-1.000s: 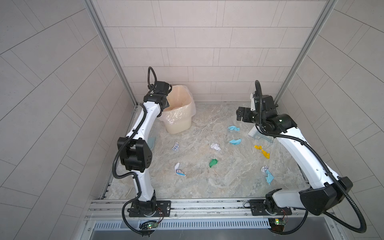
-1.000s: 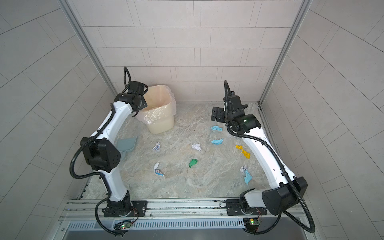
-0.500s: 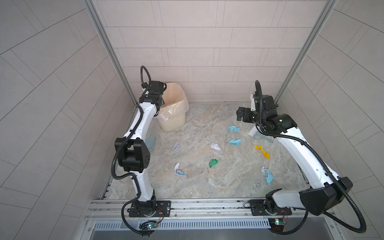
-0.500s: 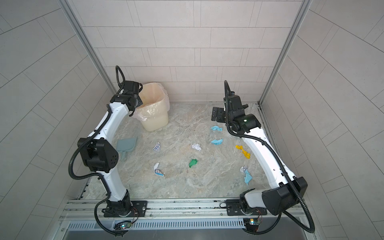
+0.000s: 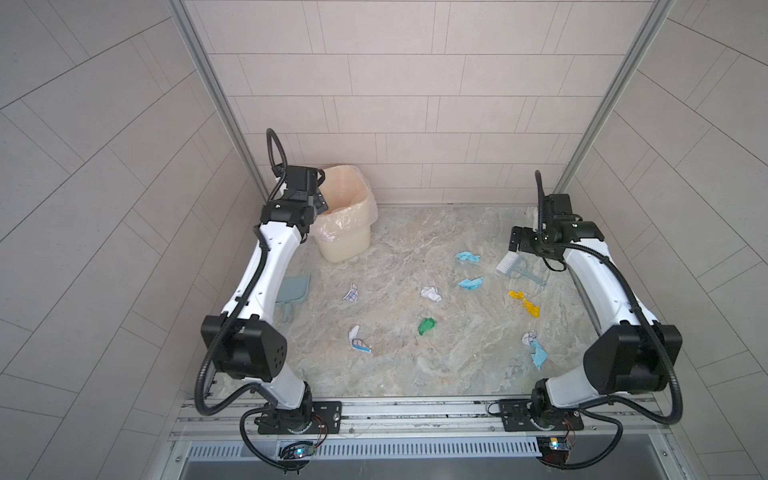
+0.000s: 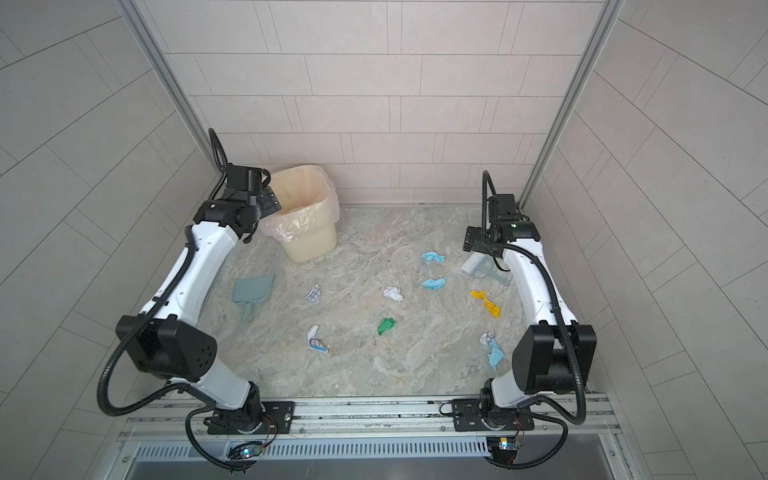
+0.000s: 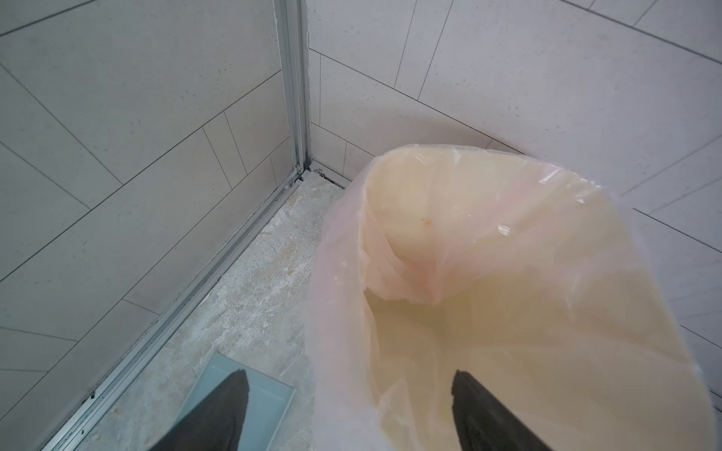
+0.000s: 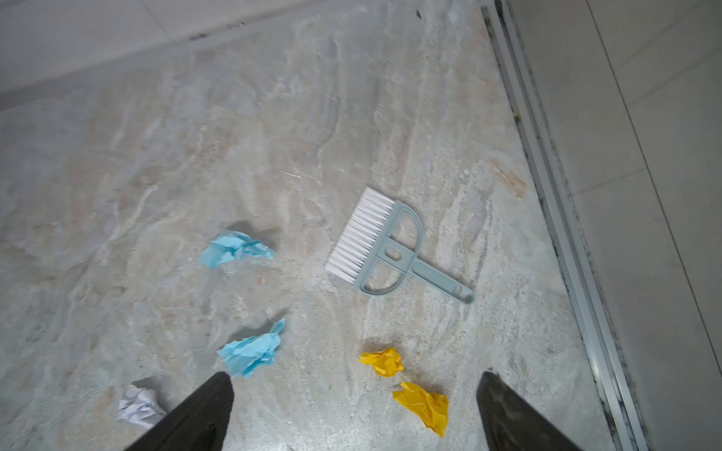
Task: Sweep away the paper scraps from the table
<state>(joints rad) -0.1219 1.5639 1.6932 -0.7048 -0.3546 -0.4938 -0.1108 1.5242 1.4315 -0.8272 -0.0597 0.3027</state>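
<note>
Several paper scraps lie across the table point(image 5: 415, 374): light blue ones point(image 5: 467, 257) point(image 8: 250, 353), a white one point(image 5: 431, 294), yellow ones point(image 5: 524, 302) point(image 8: 422, 404), a green one point(image 5: 427, 325) and a grid-printed one point(image 5: 351, 293). My left gripper point(image 7: 349, 380) is open at the near rim of the bag-lined bin point(image 5: 345, 220). One finger hangs inside the bin and the other outside it, and neither visibly touches the rim. My right gripper point(image 8: 353, 380) hovers open and empty above the yellow scraps, close to the brush point(image 8: 375, 242).
A pale blue dustpan point(image 6: 252, 289) lies on the table by the left arm, in front of the bin point(image 6: 303, 216). The brush point(image 5: 515, 268) lies near the right wall's metal rail point(image 8: 566, 234). Tiled walls close in the left, back and right sides.
The left gripper has drawn the bin a little toward the back left corner, and its jaws have gone from shut to open. The right arm has moved to the right.
</note>
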